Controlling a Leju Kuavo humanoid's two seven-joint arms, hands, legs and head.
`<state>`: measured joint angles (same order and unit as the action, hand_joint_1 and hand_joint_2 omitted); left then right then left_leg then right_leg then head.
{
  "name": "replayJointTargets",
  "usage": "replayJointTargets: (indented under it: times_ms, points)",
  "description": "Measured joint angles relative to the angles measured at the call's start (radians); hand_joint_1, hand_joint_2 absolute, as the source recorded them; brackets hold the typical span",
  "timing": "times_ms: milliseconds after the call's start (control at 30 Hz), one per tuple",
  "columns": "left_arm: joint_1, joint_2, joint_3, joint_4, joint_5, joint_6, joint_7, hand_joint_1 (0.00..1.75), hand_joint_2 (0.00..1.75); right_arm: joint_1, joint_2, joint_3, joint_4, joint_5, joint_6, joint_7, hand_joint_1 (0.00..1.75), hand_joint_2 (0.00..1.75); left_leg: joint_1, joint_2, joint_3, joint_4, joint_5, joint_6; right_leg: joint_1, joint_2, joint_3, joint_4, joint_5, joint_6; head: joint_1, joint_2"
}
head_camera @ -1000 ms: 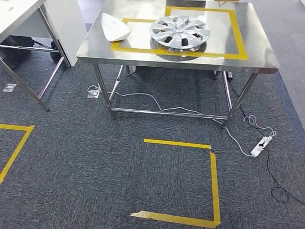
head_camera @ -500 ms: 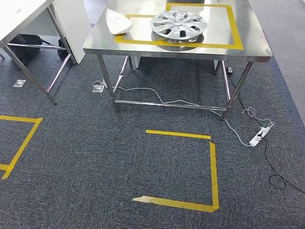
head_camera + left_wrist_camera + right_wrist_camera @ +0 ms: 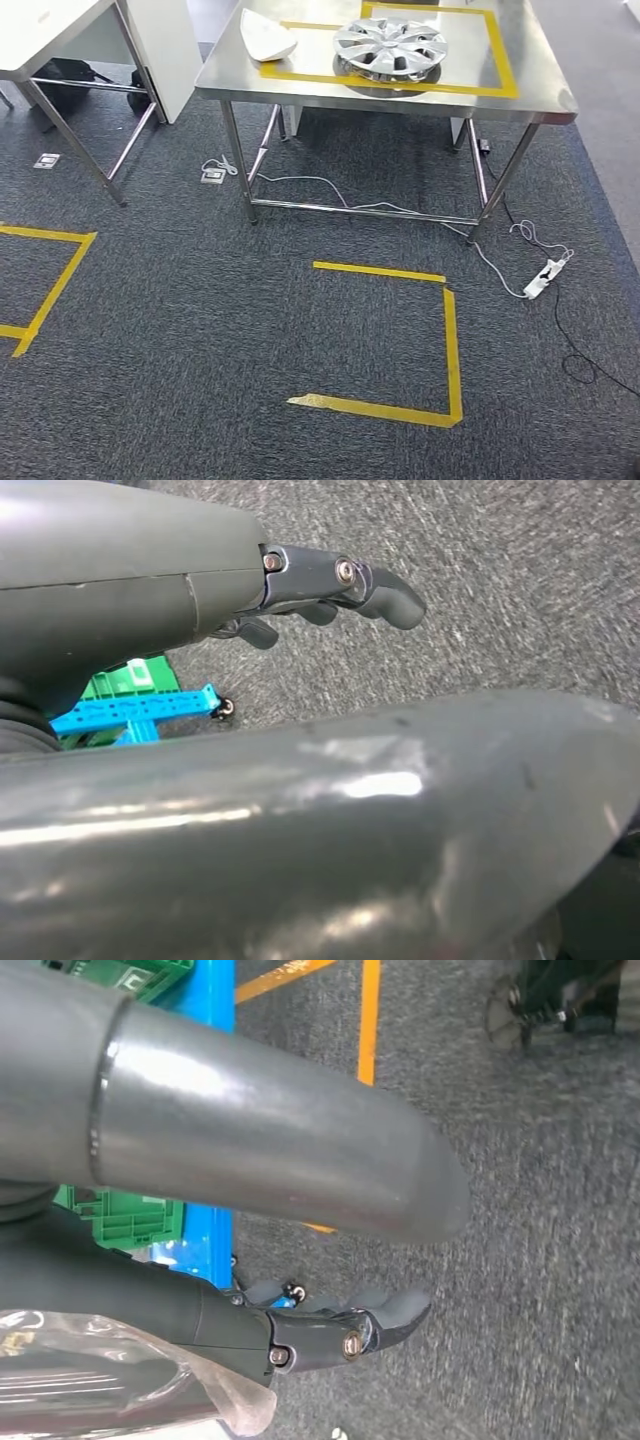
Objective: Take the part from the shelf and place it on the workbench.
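**On the steel workbench: two parts, both hands hanging over carpet**

Across the head view, left to right:

- White table (image 3: pixel 45 25), far left, on thin metal legs; a white panel (image 3: pixel 162 50) stands between it and the workbench.
- Yellow floor tape (image 3: pixel 53 285) marks a partial box on the dark carpet at left.
- Steel workbench (image 3: pixel 226 75) at centre, its top edged with a yellow tape rectangle (image 3: pixel 502 55).
- White moulded part (image 3: pixel 266 35) near the bench's left edge, lying on the tape line's left corner.
- Silver hubcap (image 3: pixel 390 47) just right of it, inside the rectangle, apart from the white part.
- A second yellow tape outline (image 3: pixel 451 345) on the carpet in front of the bench.
- White power strip (image 3: pixel 545 279) with trailing cable on the floor by the bench's right front leg.

Left hand (image 3: pixel 332 585), left wrist view: fingers gently curled, spread, nothing in them, carpet behind. A blue frame (image 3: pixel 136 708) and green crate (image 3: pixel 124 680) show beyond it.

Right hand (image 3: pixel 332 1330), right wrist view: fingers extended, loose, holding nothing. A green crate (image 3: pixel 121 1220) and orange floor line (image 3: pixel 368 1020) lie behind it.
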<state>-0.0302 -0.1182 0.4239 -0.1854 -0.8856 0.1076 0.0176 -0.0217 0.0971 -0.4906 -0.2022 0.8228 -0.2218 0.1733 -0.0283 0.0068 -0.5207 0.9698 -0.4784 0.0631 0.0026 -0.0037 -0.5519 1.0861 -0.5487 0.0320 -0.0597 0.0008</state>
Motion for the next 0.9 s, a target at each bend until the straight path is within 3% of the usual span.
replayJointTargets:
  times_ms: [67,100,200,333,433,900]
  points:
    - [0.0,-0.001,0.001,0.0,0.004,0.001,0.0,0.0,0.0,-0.004,-0.002,0.0,0.0,0.005,0.024,0.008,0.0,0.0,-0.003,0.001,-0.005,0.007,0.003,-0.005,0.005,-0.001,0.066,-0.111,0.021,-0.012,-0.001,0.0]
    - [-0.001,-0.001,0.002,0.0,0.006,0.001,0.0,0.0,0.0,-0.005,-0.002,0.0,0.0,0.007,0.035,0.011,0.0,0.0,-0.003,0.001,-0.008,0.009,0.006,-0.009,0.007,-0.001,0.074,-0.13,0.02,-0.017,-0.001,0.0]
    - [-0.001,0.0,0.007,0.0,0.01,0.002,0.0,0.0,0.0,-0.006,-0.001,0.0,0.001,0.011,0.059,0.02,0.0,0.0,-0.001,0.0,-0.012,0.011,0.009,-0.024,0.006,-0.003,0.075,-0.139,0.031,-0.026,-0.001,0.0]
    - [0.002,0.005,0.015,0.0,0.019,0.005,0.004,0.0,0.0,-0.007,0.001,0.0,0.003,0.022,0.094,0.028,0.0,0.0,-0.004,-0.005,-0.014,0.004,0.013,-0.008,0.005,-0.001,0.066,-0.135,0.032,-0.019,-0.009,0.0]
    - [0.004,0.008,0.024,0.0,0.026,0.006,0.009,0.0,0.0,-0.008,0.001,0.002,0.003,0.029,0.107,0.028,0.0,0.0,-0.001,-0.006,-0.014,0.004,0.02,-0.016,0.006,-0.002,0.065,-0.134,0.033,-0.02,-0.008,0.0]
    - [0.008,0.012,0.04,0.0,0.036,0.003,0.027,0.0,0.0,-0.012,0.002,0.015,0.003,0.061,0.112,0.027,0.0,0.0,-0.001,-0.006,-0.023,0.005,0.022,-0.018,0.006,-0.002,0.066,-0.132,0.036,-0.021,-0.008,0.0]
